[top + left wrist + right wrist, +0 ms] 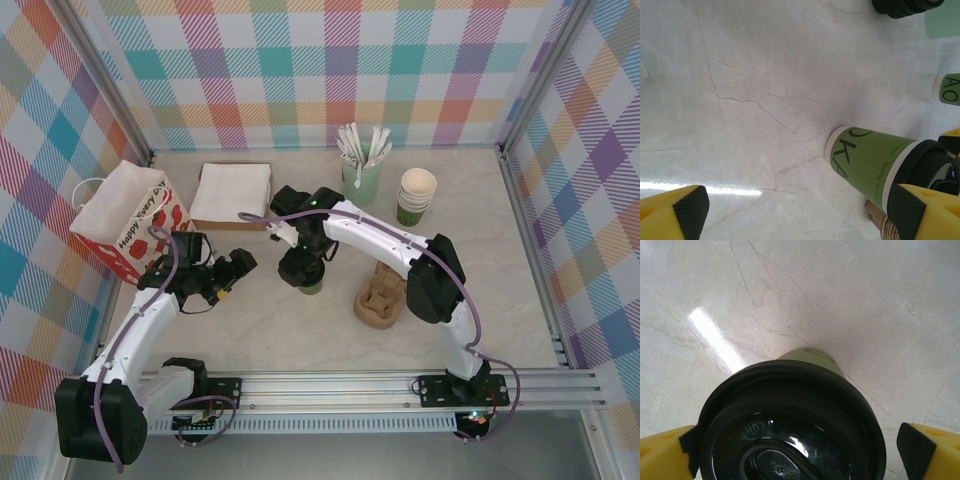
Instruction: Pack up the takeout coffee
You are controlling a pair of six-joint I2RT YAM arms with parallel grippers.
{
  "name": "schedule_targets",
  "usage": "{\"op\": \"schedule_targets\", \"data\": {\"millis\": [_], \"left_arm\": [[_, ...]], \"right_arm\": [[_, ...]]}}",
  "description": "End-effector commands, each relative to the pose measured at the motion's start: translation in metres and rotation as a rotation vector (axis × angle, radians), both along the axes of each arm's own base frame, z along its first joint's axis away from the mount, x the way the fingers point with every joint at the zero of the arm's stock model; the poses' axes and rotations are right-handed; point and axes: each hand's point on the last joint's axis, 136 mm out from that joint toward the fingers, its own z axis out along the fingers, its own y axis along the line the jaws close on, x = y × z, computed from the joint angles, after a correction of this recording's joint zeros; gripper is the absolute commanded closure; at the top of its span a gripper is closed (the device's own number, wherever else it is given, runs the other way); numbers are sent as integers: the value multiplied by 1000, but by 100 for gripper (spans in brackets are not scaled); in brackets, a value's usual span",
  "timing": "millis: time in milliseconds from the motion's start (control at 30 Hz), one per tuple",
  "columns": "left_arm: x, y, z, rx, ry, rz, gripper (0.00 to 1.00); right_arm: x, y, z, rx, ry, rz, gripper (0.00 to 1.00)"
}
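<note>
Poised over the takeout coffee (790, 405) with right gripper (802, 447) wide astride its lid, left gripper (799, 211) wide too, low over desk (740, 100).

- From above, the takeout coffee (313, 286) is mostly covered by the right gripper (302, 264); just a sliver of green wall shows beneath it.
- In the right wrist view the black lid (790, 430) runs off the bottom edge and hides nearly all of the cup's wall; its 2 pads (914, 447) are cropped at the corners.
- In the left wrist view the lid meets the right edge, and the cup's lettering is partly turned away, only partly readable.
- Another green cup (951, 89) is sliced by the right edge, 2 letters showing.
- A dark round thing (905, 6) at the top edge is too cropped to name.
- The cardboard carrier (375, 305) sits partly behind the right arm (432, 275).
</note>
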Motion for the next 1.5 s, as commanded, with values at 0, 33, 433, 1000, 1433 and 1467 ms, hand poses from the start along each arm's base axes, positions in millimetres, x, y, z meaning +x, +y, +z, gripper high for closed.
{"op": "schedule_targets", "data": {"millis": [0, 33, 433, 1000, 1433, 1467], "left_arm": [[2, 2, -1, -14, -4, 9, 5], [1, 2, -2, -14, -3, 9, 5], [2, 2, -2, -15, -3, 13, 5], [0, 2, -4, -16, 1, 12, 4], [0, 3, -4, -12, 0, 15, 4], [0, 3, -4, -12, -2, 15, 4]], "right_arm": [[-1, -2, 27, 48, -12, -16, 0], [0, -3, 28, 50, -14, -19, 0], [-2, -7, 21, 31, 7, -22, 0], [-11, -16, -15, -54, 79, -21, 0], [-12, -18, -33, -86, 105, -23, 2], [-14, -19, -34, -90, 110, -23, 3]]}}
